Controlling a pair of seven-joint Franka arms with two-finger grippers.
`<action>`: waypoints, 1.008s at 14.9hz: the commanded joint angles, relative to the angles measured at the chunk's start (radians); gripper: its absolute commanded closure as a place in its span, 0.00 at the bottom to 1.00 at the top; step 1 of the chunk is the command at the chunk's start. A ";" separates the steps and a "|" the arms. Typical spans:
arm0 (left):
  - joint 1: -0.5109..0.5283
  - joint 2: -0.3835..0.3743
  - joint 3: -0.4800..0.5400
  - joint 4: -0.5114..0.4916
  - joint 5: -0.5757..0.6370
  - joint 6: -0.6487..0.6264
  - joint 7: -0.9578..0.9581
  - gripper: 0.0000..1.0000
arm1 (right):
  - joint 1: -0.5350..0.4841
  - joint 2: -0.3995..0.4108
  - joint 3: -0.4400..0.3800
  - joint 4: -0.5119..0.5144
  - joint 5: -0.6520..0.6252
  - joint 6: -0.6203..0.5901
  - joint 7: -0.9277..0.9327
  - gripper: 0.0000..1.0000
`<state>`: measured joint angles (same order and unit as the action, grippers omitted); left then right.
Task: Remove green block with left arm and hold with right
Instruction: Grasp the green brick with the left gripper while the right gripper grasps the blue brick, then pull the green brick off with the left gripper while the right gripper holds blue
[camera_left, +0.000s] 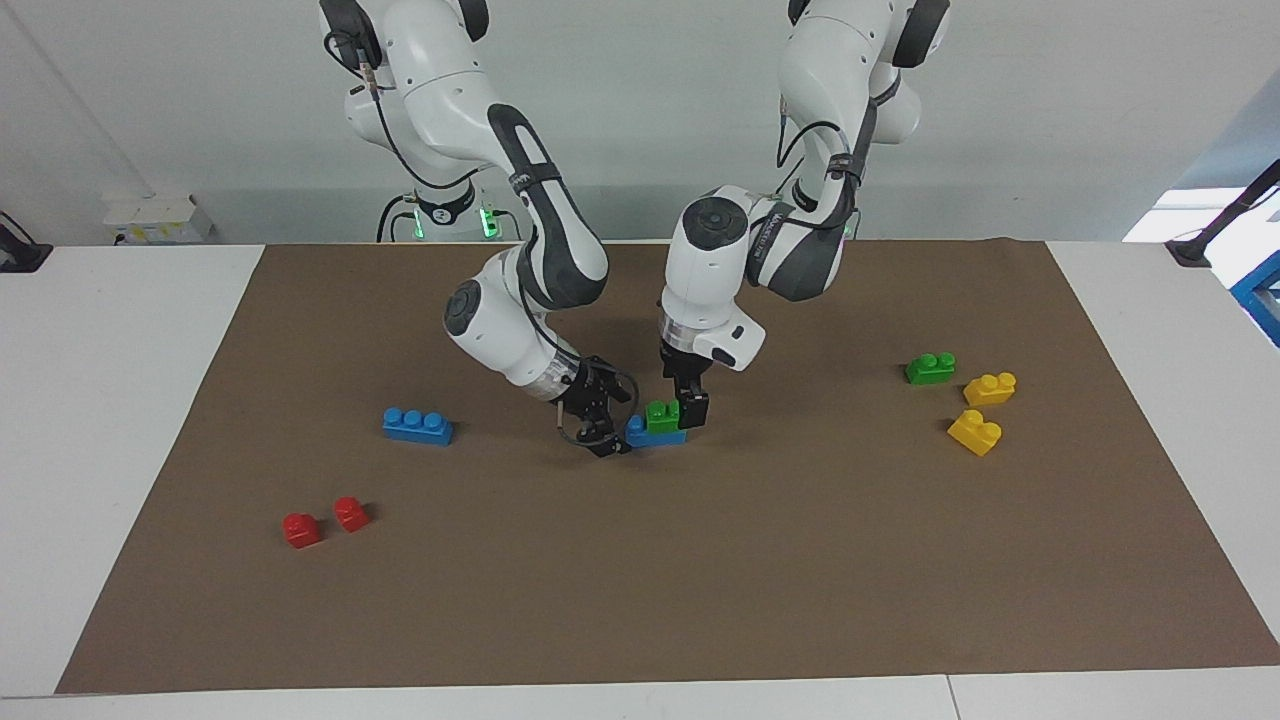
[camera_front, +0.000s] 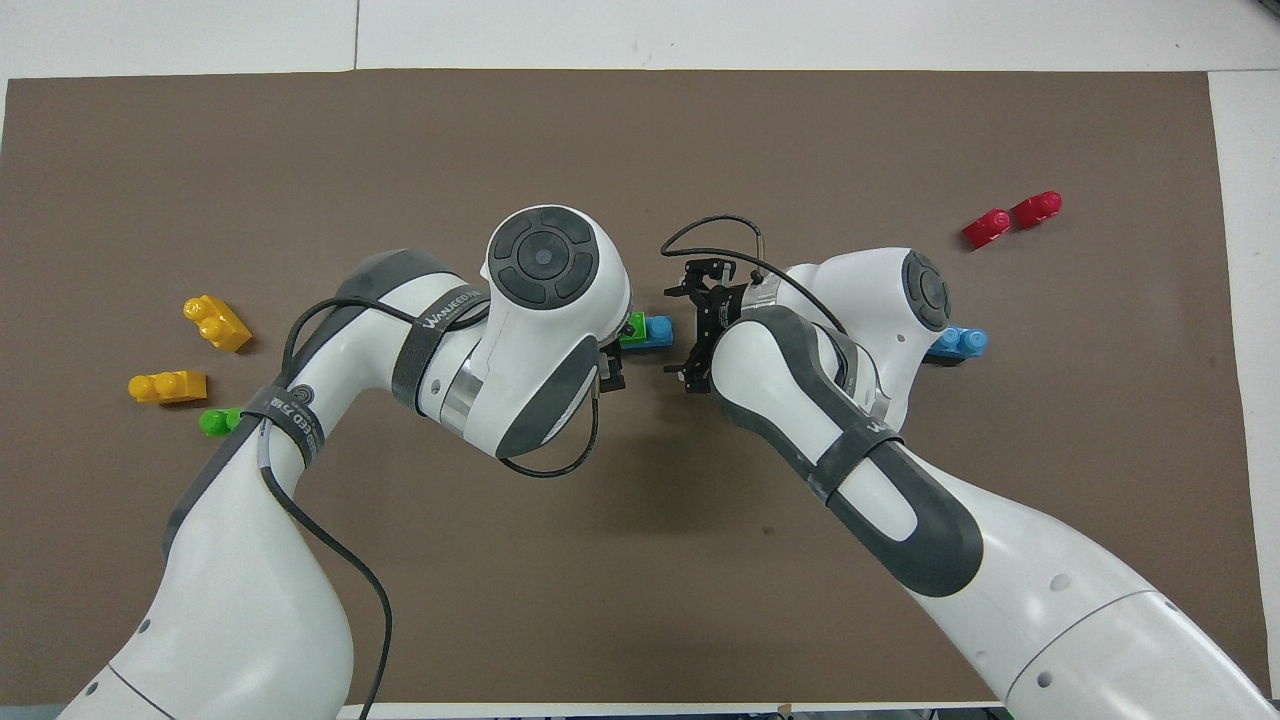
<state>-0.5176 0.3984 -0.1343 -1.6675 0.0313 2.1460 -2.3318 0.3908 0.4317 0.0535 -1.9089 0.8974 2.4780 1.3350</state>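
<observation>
A green block (camera_left: 661, 416) sits on one end of a blue brick (camera_left: 655, 436) in the middle of the brown mat; both also show in the overhead view, the green block (camera_front: 632, 328) and the blue brick (camera_front: 657, 331). My left gripper (camera_left: 686, 404) is down at this green block, on its side toward the left arm's end, and its wrist partly hides it from above. My right gripper (camera_left: 610, 417) with the looped wire is open, low at the blue brick's free end, as the overhead view (camera_front: 676, 333) also shows.
A second green block (camera_left: 930, 368) and two yellow bricks (camera_left: 990, 388) (camera_left: 975, 432) lie toward the left arm's end. A blue three-stud brick (camera_left: 418, 425) and two red blocks (camera_left: 301, 530) (camera_left: 351, 514) lie toward the right arm's end.
</observation>
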 joint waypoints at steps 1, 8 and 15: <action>-0.001 0.023 0.002 0.015 0.022 0.015 -0.027 0.00 | 0.000 0.030 0.002 0.030 0.026 0.015 -0.004 0.02; -0.013 0.025 0.004 -0.044 0.027 0.072 -0.064 0.00 | 0.009 0.073 0.002 0.070 0.028 0.038 -0.010 0.04; -0.012 0.025 0.004 -0.049 0.032 0.075 -0.072 0.00 | 0.031 0.075 0.002 0.076 0.028 0.056 -0.008 0.13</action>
<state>-0.5195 0.4301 -0.1384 -1.7001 0.0400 2.2037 -2.3772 0.4228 0.4905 0.0541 -1.8504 0.8978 2.5195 1.3350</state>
